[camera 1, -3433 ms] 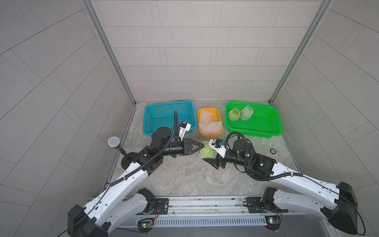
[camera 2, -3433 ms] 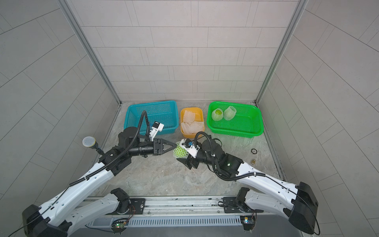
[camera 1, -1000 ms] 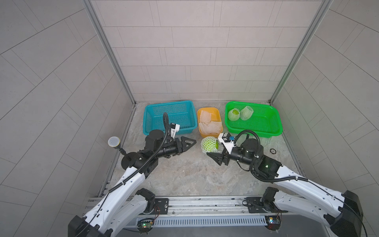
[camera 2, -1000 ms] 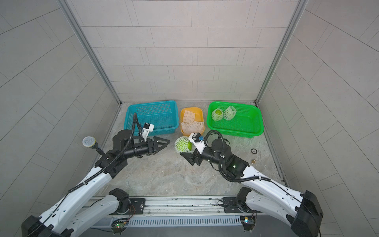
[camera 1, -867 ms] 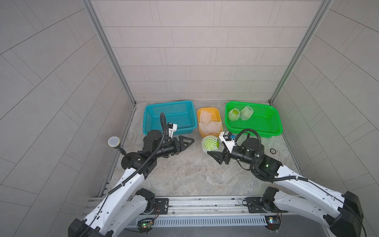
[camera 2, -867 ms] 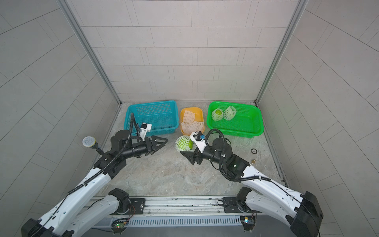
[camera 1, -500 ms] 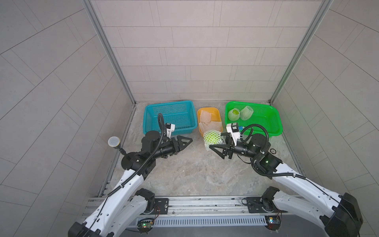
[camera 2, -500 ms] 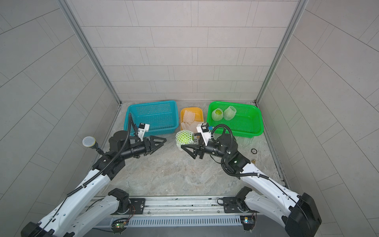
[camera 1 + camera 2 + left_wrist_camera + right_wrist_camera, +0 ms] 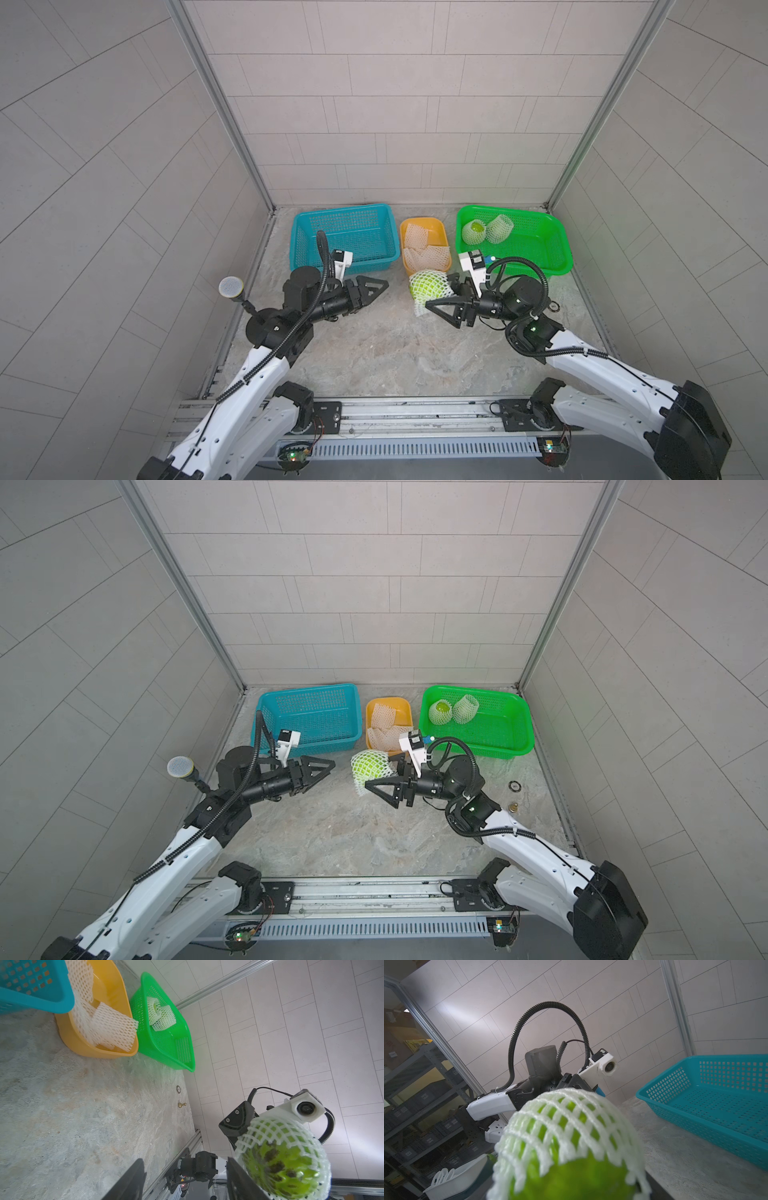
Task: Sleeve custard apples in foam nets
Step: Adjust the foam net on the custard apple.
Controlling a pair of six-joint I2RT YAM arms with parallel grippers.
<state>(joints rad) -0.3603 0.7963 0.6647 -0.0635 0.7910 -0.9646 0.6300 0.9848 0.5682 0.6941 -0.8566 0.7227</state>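
Observation:
My right gripper point(image 9: 438, 291) is shut on a custard apple point(image 9: 428, 286) sleeved in a white foam net point(image 9: 360, 788), held just above the floor in front of the orange tub. In the right wrist view the netted custard apple point(image 9: 571, 1147) fills the near field and hides the fingers. My left gripper point(image 9: 380, 289) stands open and empty a hand's width to its left, pointing at it. In the left wrist view the sleeved custard apple point(image 9: 284, 1159) lies beyond one of the fingers point(image 9: 239, 1180). Another sleeved custard apple point(image 9: 473, 232) and a round foam net point(image 9: 500, 228) lie in the green basket point(image 9: 557, 249).
The orange tub point(image 9: 440, 226) holds spare flat foam nets point(image 9: 424, 253). A teal basket point(image 9: 299, 232) stands at the back left. A black ring point(image 9: 552, 306) and a small brass piece point(image 9: 514, 807) lie by the right wall. A grey knob point(image 9: 231, 286) sticks out near the left arm.
The right gripper has carried the sleeved custard apple up and back toward the orange tub. The left gripper has drawn back to the left, away from the net, its jaws somewhat wider open.

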